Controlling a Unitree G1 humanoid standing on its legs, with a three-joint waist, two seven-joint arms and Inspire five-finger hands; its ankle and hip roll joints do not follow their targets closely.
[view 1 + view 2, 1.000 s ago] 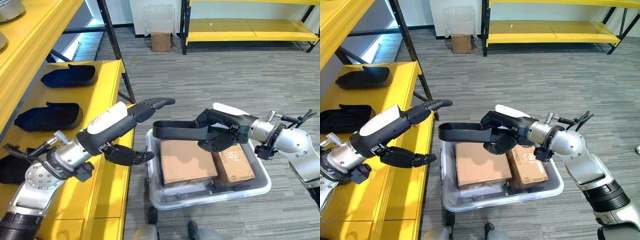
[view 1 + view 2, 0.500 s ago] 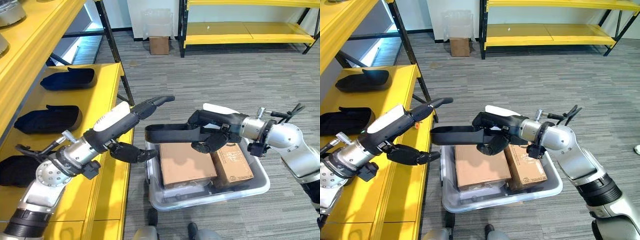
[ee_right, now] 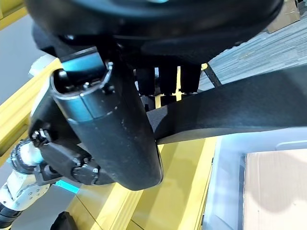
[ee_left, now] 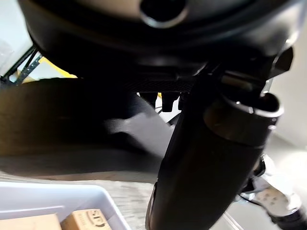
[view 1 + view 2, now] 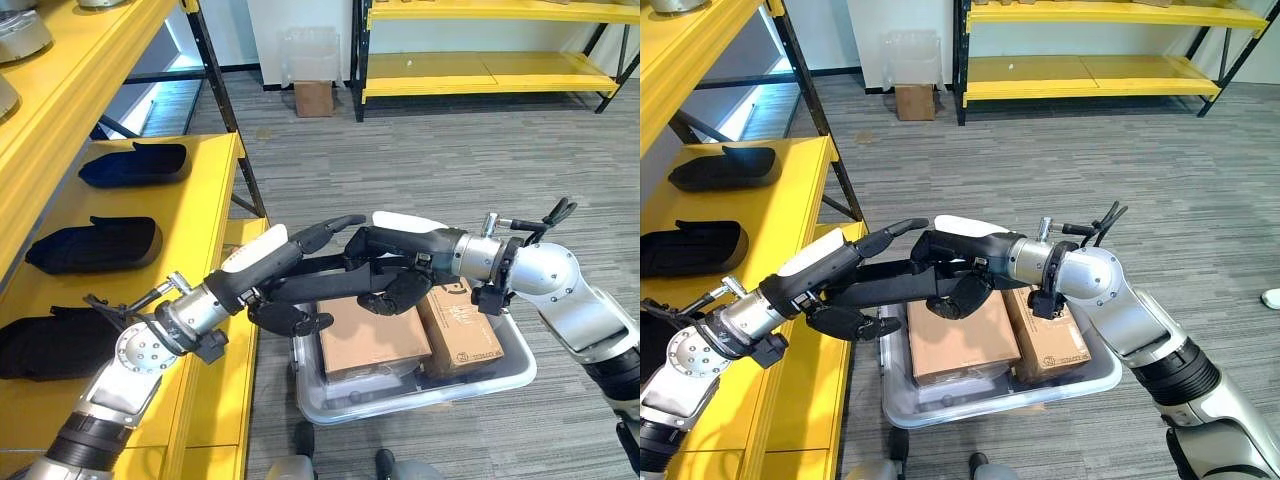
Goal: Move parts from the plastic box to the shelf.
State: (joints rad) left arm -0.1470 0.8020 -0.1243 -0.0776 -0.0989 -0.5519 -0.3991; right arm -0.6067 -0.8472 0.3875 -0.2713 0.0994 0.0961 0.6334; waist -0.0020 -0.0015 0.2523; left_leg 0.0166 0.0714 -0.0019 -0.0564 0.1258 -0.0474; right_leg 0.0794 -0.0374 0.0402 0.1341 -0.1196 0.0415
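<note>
A long black moulded part (image 5: 318,290) hangs above the left rim of the clear plastic box (image 5: 515,362). My right hand (image 5: 402,262) is shut on its right end, thumb beneath. My left hand (image 5: 262,270) reaches in from the yellow shelf (image 5: 205,200) side. Its straight fingers (image 5: 330,225) lie along the part's upper edge and its thumb (image 5: 298,321) sits beneath, so the part's free end lies between them. In the right wrist view the part (image 3: 249,110) runs past the thumb (image 3: 112,139). Three similar black parts (image 5: 135,163) (image 5: 95,243) (image 5: 40,345) rest on the shelf.
Two cardboard boxes (image 5: 375,335) (image 5: 462,328) lie in the plastic box. A black shelf upright (image 5: 225,110) slants up behind my left arm. Grey carpet stretches to a far yellow rack (image 5: 480,70), with a small cardboard box (image 5: 313,97) on the floor there.
My right hand has carried the black part to the left, towards the shelf. My left hand has come right, and its fingers and thumb now bracket the part's free end.
</note>
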